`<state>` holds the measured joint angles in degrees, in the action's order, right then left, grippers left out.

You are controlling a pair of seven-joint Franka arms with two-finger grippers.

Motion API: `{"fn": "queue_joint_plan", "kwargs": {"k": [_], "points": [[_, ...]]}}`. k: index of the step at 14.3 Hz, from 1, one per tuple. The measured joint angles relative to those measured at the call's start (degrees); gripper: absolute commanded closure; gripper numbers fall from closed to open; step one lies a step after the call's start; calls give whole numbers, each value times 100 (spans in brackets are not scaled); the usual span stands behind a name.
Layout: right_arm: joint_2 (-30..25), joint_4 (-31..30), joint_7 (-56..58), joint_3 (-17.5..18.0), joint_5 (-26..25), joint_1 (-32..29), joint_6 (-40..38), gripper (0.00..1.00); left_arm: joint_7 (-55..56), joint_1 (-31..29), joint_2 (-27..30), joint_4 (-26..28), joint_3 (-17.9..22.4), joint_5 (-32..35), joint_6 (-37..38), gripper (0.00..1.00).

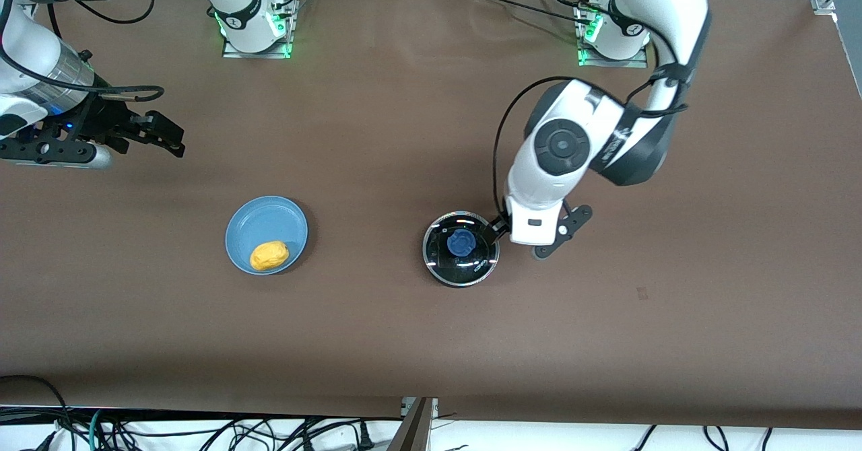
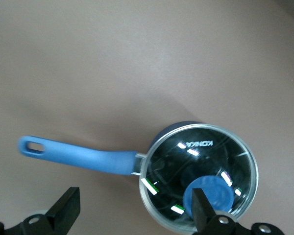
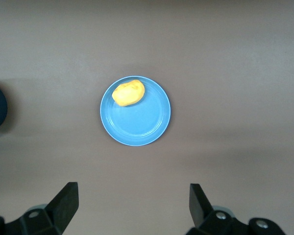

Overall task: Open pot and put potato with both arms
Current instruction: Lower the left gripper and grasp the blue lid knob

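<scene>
The black pot [image 1: 460, 267] stands mid-table with its glass lid and blue knob [image 1: 462, 242] on. Its blue handle [image 2: 78, 155] is hidden under the left arm in the front view. My left gripper [image 1: 512, 234] hovers open over the pot's rim beside the handle; in the left wrist view [image 2: 134, 215] one finger [image 2: 201, 208] is over the knob. The lid [image 2: 206, 154] is shut. The yellow potato [image 1: 269, 255] lies on a light-blue plate [image 1: 266, 225] toward the right arm's end. My right gripper [image 1: 158, 133] is open and empty, held up away from the plate. The right wrist view [image 3: 132, 205] shows the potato [image 3: 129, 93].
The plate [image 3: 139, 125] and the pot are the only things on the brown table [image 1: 377, 134]. The two arm bases [image 1: 252, 23] stand at the table's edge farthest from the front camera. Cables hang below the table's near edge.
</scene>
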<state>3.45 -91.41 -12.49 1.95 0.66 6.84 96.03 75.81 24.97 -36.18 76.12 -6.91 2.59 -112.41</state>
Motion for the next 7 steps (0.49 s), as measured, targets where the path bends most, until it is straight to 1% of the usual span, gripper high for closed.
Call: {"fn": "queue_joint_plan", "kwargs": {"k": [3,7], "points": [[30,0,0,-1,0,-3,18,0,611,179,-320,-5,4,267,-533,0],[73,0,0,-4,-3,-19,41,0,1254,210,-483,-20,30,320,-1044,0]]}}
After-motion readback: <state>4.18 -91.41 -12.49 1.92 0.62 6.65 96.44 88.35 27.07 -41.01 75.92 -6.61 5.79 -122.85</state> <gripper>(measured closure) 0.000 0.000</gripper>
